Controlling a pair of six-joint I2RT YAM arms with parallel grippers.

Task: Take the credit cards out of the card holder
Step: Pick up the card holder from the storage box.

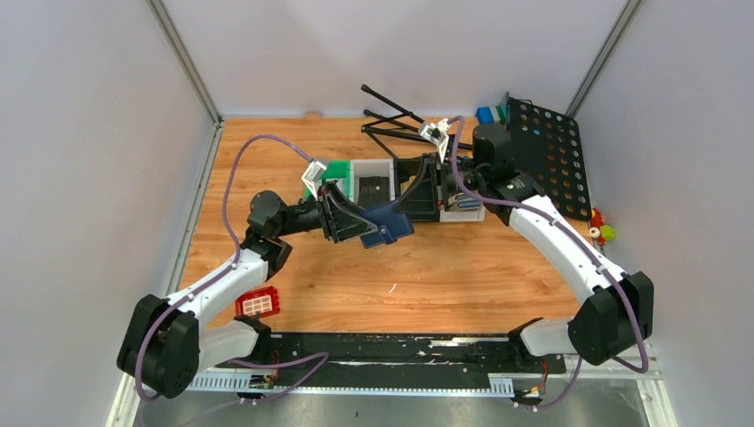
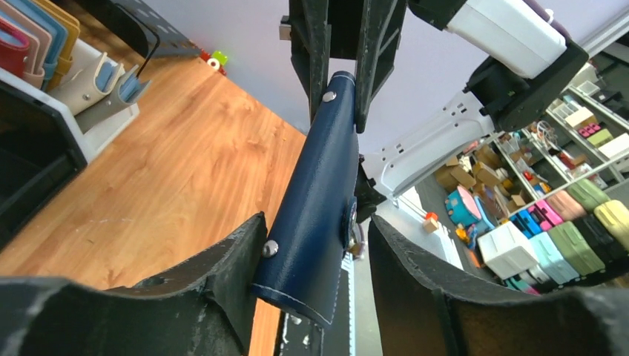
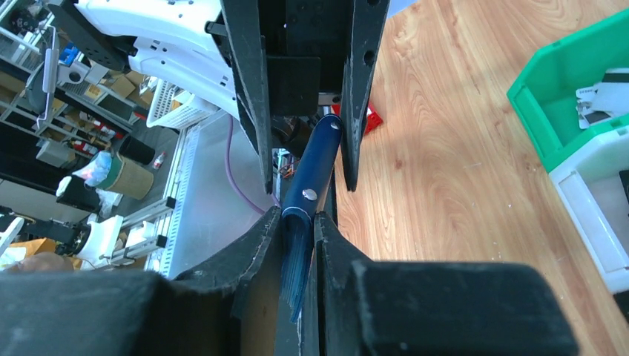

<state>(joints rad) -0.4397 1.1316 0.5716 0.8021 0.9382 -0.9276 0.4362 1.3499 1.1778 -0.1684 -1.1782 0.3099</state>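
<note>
The card holder (image 1: pixel 389 224) was off the counter (image 1: pixel 445 276), hanging in the air between the two arms at about the middle of the workspace. Its long axis ran straight from one tool to the other, so each wrist camera looked down its length toward the opposite tool. The right tool (image 3: pixel 299 219) was clamped on one end, its fingers squeezed tight on the layered blue edges. The left tool (image 2: pixel 315 233) was spread around the other end without pinching it. In the left wrist view the navy cover lay against one finger (image 2: pixel 230 274), while a sliver of daylight showed between the clasp side and the other finger (image 2: pixel 438 297). The holder looked folded shut, with its rivets and clasp facing outward, and no credit cards could be seen poking out from any view. Both tools were equally near the holder, but only the right one carried it. The next move therefore probably depended on the left tool, which already straddled the free end along the same axis. It would probably need to close on that end, or catch the flap there, so that the fold could be pulled apart.
</note>
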